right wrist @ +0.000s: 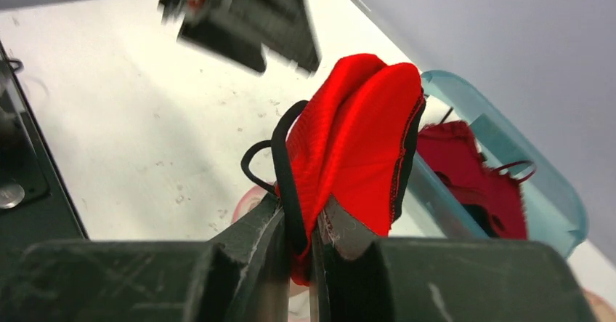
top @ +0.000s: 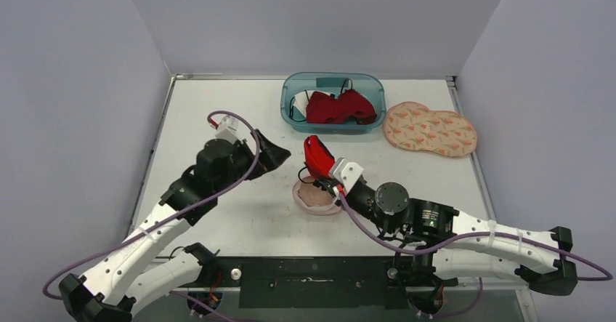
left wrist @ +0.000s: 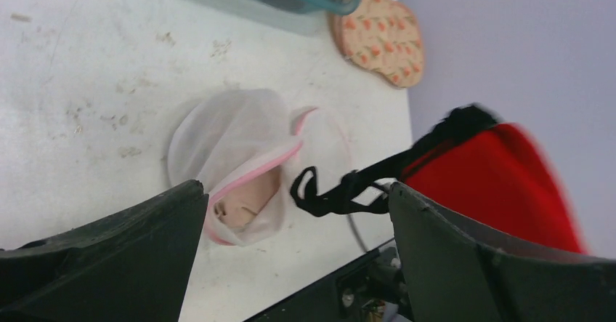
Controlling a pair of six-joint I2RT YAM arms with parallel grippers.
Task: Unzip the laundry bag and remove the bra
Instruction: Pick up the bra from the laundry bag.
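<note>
The red bra (right wrist: 349,133) is grasped at strap and cup edge by the right tool (right wrist: 301,242), high above the mesh laundry bag (left wrist: 232,147) lying on the worktop (top: 218,111). The left tool (left wrist: 296,191) stands released, left of the bag. The bra is already raised so that its dangling strap clears the bag

Overhead view looks down from 6 o'clock over the tabletop (top: 218,104); wrist views sit low and close, all sharing the teal bin (top: 370,82).

I see from overhead: white table (top: 218,104), scuffed, faintly speckled, closed in on three sides by plain pale-lavender walls (top: 312,17); soft, even light.
</note>
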